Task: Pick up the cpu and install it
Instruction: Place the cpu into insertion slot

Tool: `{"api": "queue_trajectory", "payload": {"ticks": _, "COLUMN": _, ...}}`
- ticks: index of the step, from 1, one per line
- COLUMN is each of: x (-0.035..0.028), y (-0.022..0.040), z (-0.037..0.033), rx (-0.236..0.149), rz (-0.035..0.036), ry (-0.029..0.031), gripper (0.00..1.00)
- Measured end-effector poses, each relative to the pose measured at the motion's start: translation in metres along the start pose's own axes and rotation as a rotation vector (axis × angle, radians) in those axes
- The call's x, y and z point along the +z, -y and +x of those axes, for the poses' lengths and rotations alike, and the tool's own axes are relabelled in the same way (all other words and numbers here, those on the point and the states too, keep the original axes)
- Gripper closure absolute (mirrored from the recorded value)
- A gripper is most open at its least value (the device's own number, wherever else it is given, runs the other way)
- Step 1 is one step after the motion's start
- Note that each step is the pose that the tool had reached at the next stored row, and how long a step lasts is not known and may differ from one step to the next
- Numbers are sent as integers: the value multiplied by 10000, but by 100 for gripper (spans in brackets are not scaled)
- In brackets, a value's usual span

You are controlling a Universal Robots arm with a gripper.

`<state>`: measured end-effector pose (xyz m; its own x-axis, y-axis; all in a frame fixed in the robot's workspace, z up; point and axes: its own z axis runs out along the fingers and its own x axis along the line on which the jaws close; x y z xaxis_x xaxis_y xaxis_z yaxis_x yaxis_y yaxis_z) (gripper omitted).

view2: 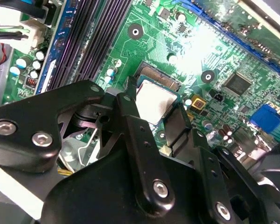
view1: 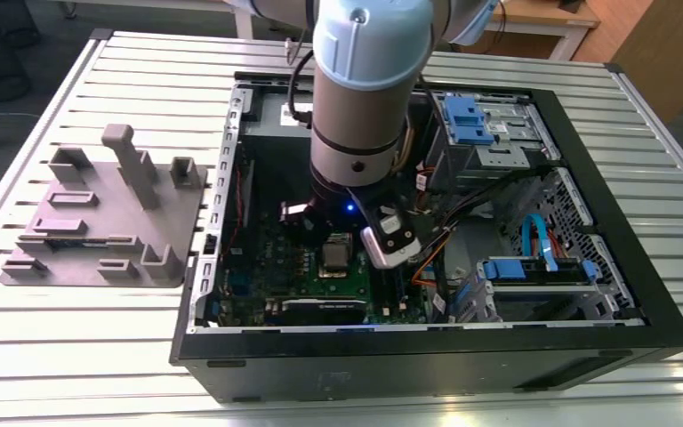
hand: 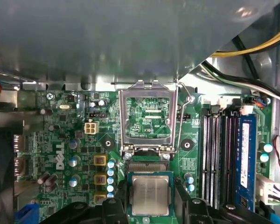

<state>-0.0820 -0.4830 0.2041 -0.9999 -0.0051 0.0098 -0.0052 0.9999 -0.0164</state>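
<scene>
A pale-blue and grey robot arm (view1: 359, 89) reaches down into an open black desktop computer case (view1: 437, 369) at the centre of the exterior view. The case lies on a silver slatted metal table (view1: 81, 356). On the exterior view's left, apart from the case, stands a grey moulded parts fixture (view1: 104, 231) with upright posts. Blue plastic drive brackets (view1: 466, 116) sit in the case toward the upper right of that frame.

In both wrist views, the black two-fingered gripper (view2: 155, 99) is closed on the cpu (view2: 154, 105), a small flat square chip with a shiny silver-grey metal top and a thin blue-green rim. A black finger (view2: 130, 121) presses against each of two opposite edges. The chip is level over the socket of the green motherboard (view2: 186, 51), so low that it cannot be told whether it touches.

In the first wrist view, a strip of the socket's fine gold contacts (hand: 147, 166) is exposed just beside the chip. Beyond it, the hinged silver metal load frame (hand: 147, 93) stands swung open. Long black memory slots (hand: 217, 154) run near the socket, with a blue memory module (hand: 246, 154) beside them.
</scene>
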Motion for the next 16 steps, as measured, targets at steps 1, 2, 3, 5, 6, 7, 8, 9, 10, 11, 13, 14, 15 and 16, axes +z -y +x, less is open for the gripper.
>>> {"api": "queue_trajectory", "payload": {"ticks": 1, "x": 11, "y": 1, "z": -1, "rx": 0, "rz": -3, "ry": 1, "gripper": 53}}
{"api": "queue_trajectory", "payload": {"ticks": 2, "x": 20, "y": 1, "z": -1, "rx": -2, "rz": -2, "ry": 1, "gripper": 53}}
{"api": "queue_trajectory", "payload": {"ticks": 3, "x": 26, "y": 2, "z": -1, "rx": -1, "rz": -1, "ry": 0, "gripper": 53}}
{"api": "queue_trajectory", "payload": {"ticks": 5, "x": 38, "y": 3, "z": -1, "rx": -1, "rz": -2, "ry": 1, "gripper": 53}}
{"api": "queue_trajectory", "payload": {"ticks": 6, "x": 44, "y": 3, "z": -1, "rx": -1, "rz": -1, "ry": 1, "gripper": 53}}
{"api": "queue_trajectory", "payload": {"ticks": 7, "x": 52, "y": 3, "z": -1, "rx": -2, "rz": -2, "ry": 1, "gripper": 53}}
{"api": "queue_trajectory", "payload": {"ticks": 8, "x": 60, "y": 3, "z": -1, "rx": -3, "rz": -2, "ry": 1, "gripper": 53}}
{"api": "queue_trajectory", "payload": {"ticks": 9, "x": 70, "y": 3, "z": -1, "rx": -3, "rz": -1, "ry": 0, "gripper": 53}}
{"api": "queue_trajectory", "payload": {"ticks": 10, "x": 79, "y": 3, "z": -1, "rx": -3, "rz": -1, "ry": 0, "gripper": 53}}
{"api": "queue_trajectory", "payload": {"ticks": 11, "x": 88, "y": 3, "z": -2, "rx": -4, "rz": -1, "ry": 0, "gripper": 53}}
{"api": "queue_trajectory", "payload": {"ticks": 13, "x": 103, "y": 3, "z": -1, "rx": -3, "rz": -1, "ry": 0, "gripper": 53}}
{"api": "queue_trajectory", "payload": {"ticks": 14, "x": 110, "y": 3, "z": -1, "rx": -4, "rz": -1, "ry": 0, "gripper": 53}}
{"api": "queue_trajectory", "payload": {"ticks": 15, "x": 117, "y": 2, "z": -1, "rx": -4, "rz": -1, "ry": 1, "gripper": 53}}
{"api": "queue_trajectory", "payload": {"ticks": 16, "x": 122, "y": 3, "z": 0, "rx": -4, "rz": 0, "ry": 0, "gripper": 53}}
